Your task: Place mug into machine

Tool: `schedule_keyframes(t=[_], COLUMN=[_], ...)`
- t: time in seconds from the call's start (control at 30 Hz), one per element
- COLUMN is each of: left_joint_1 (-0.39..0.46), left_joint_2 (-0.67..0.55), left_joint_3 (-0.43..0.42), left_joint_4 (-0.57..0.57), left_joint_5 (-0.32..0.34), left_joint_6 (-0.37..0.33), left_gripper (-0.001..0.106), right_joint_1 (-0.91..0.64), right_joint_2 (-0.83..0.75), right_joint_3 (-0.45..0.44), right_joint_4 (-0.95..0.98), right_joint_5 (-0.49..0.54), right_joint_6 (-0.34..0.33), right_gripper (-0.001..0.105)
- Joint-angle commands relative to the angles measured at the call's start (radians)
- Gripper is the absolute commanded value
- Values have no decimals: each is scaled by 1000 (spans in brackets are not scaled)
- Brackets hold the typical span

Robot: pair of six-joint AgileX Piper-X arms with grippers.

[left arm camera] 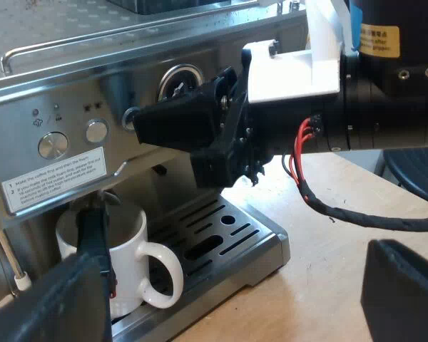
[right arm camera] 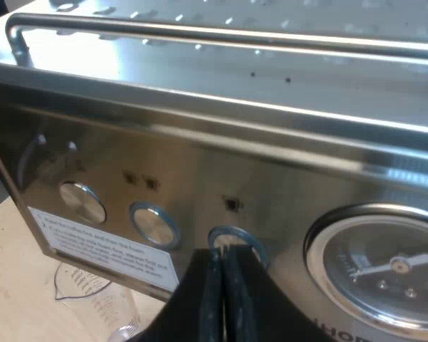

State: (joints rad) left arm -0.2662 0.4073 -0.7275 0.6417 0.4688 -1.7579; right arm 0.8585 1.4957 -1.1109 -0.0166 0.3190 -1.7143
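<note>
My right end effector [right arm camera: 225,281] pinched closed at round button [right arm camera: 235,239] on machine [left arm camera: 57,92]; left end effector [left arm camera: 228,303] spread wide near mug [left arm camera: 125,249] on machine tray [left arm camera: 225,239].

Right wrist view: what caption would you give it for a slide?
Right claw, shut, tips at a round button on the steel front of the espresso machine, beside its pressure gauge.

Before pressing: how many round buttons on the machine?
3 buttons in a row: two above the sticker, one by the gauge, partly behind the right gripper. Others may be hidden.
</note>
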Motion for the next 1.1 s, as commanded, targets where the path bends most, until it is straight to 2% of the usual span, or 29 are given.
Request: schedule_keyframes(t=[0.03,0.2,0.33,0.67,1.1], left_joint_1=[-4,-4,-4,-4,-4], left_joint_2=[-1,-1,-1,-1,-1], left_joint_3=[-10,-10,-10,-10,-10], left_joint_4=[-16,-13,-13,-13,-13], left_joint_5=[7,7,7,7,7], left_joint_6=[-18,-18,-18,-18,-18], left_gripper=[77,77,77,77,77], right_joint_1=[-6,-6,-6,-6,-6], right_joint_2=[12,32,32,32,32], right_joint_3=[-11,-11,-11,-11,-11], right_joint_4=[-2,-11,-50,-108,-153], right_joint_5=[-8,-6,67,69,135], right_joint_6=[-9,9,7,7,11], right_gripper=[0,0,0,0,0])
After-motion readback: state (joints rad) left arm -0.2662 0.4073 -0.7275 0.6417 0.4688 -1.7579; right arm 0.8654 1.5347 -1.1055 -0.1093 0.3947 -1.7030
